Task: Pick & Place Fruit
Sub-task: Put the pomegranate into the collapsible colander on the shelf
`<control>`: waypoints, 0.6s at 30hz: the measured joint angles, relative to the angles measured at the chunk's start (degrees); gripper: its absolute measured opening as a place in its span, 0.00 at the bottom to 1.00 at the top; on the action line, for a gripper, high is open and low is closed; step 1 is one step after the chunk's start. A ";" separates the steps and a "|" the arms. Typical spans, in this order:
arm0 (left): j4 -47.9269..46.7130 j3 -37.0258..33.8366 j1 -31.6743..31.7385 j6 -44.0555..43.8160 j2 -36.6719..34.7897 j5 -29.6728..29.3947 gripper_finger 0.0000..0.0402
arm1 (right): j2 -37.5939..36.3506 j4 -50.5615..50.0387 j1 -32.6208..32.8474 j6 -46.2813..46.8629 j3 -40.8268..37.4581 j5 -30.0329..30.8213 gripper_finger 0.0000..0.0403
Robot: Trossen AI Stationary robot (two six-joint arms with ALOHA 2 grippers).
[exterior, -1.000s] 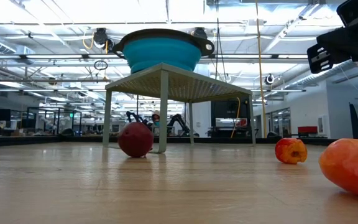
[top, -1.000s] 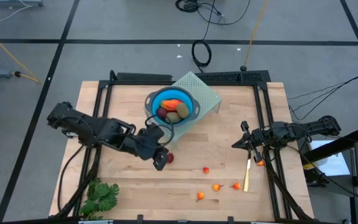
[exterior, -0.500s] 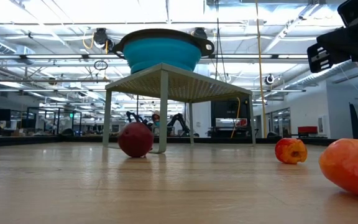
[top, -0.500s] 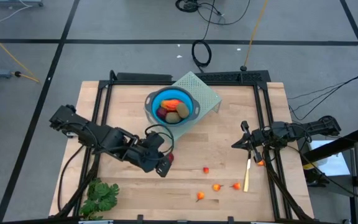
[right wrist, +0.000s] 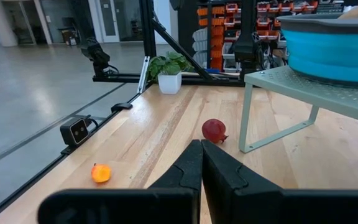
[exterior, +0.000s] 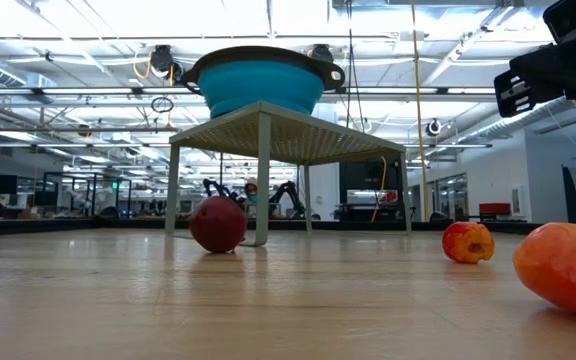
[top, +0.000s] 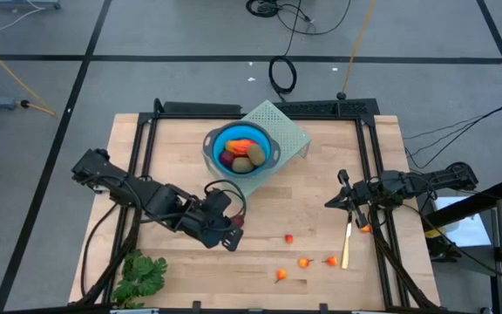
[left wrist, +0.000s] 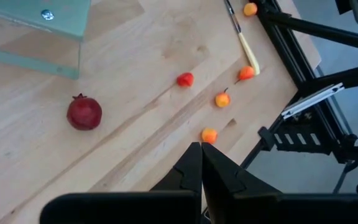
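Note:
One dark-red ball (top: pixel 236 221) rests on the bare wood just in front of the stand (top: pixel 293 131); it also shows in the left wrist view (left wrist: pixel 84 112) and the low view (exterior: pixel 217 224). The blue bowl (top: pixel 213 139) on the stand holds a red-orange piece (top: pixel 243 145), olive-brown ovals (top: pixel 244 162) and another dark-red ball. Several tiny orange-red pieces (top: pixel 304 262) lie scattered toward the near edge. My left gripper (top: pixel 230 238) is shut and hovers just on the near side of the ball, apart from it (left wrist: pixel 201 169). My right gripper (top: pixel 340 197) waits shut by the right edge.
A thin yellow stick (top: pixel 346 244) lies near the right gripper, with a tiny orange piece (top: pixel 366 228) beside it. A leafy green bunch (top: pixel 142 275) sits at the near left corner. Black rails (top: pixel 369 148) border the table's sides. Bare wood lies between ball and small pieces.
My left gripper has drawn back from the dark-red ball toward the table's near edge, staying shut. The ball has stayed where it was.

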 joint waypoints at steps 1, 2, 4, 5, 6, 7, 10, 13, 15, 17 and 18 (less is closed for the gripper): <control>-0.01 0.00 0.00 -0.02 0.00 -0.02 0.02 | 0.00 0.00 0.00 0.00 0.00 0.00 0.00; 0.01 0.00 0.00 0.00 -0.01 -0.02 0.01 | 0.00 0.00 -0.01 0.00 0.00 0.00 0.00; 0.00 0.00 0.00 0.00 -0.04 -0.02 0.00 | 0.00 0.00 0.00 0.00 0.00 0.00 0.00; 0.00 0.00 0.00 0.00 -0.04 -0.01 0.00 | 0.00 0.00 -0.02 -0.02 0.00 0.00 0.00; 0.00 0.00 0.00 0.06 -0.04 -0.02 0.01 | 0.00 0.00 0.00 0.00 0.00 0.00 0.00; 0.00 0.00 0.00 0.15 -0.04 -0.02 0.01 | 0.00 0.00 0.00 0.00 0.00 0.00 0.00; 0.00 0.00 0.00 0.23 -0.04 -0.02 0.01 | 0.00 0.00 -0.01 0.00 0.00 0.00 0.00; 0.00 0.00 0.00 0.19 -0.05 0.00 0.00 | 0.00 0.00 -0.01 0.00 0.00 0.00 0.00; 0.00 0.00 0.00 0.45 -0.07 0.00 0.01 | 0.00 0.00 0.00 0.00 0.00 0.00 0.00; 0.00 0.00 -0.10 1.23 -0.07 0.03 0.02 | 0.00 0.00 0.00 0.00 0.00 0.00 0.00; 0.01 0.00 -0.15 1.68 -0.07 0.03 0.03 | 0.00 0.01 -0.01 0.00 0.00 -0.01 0.00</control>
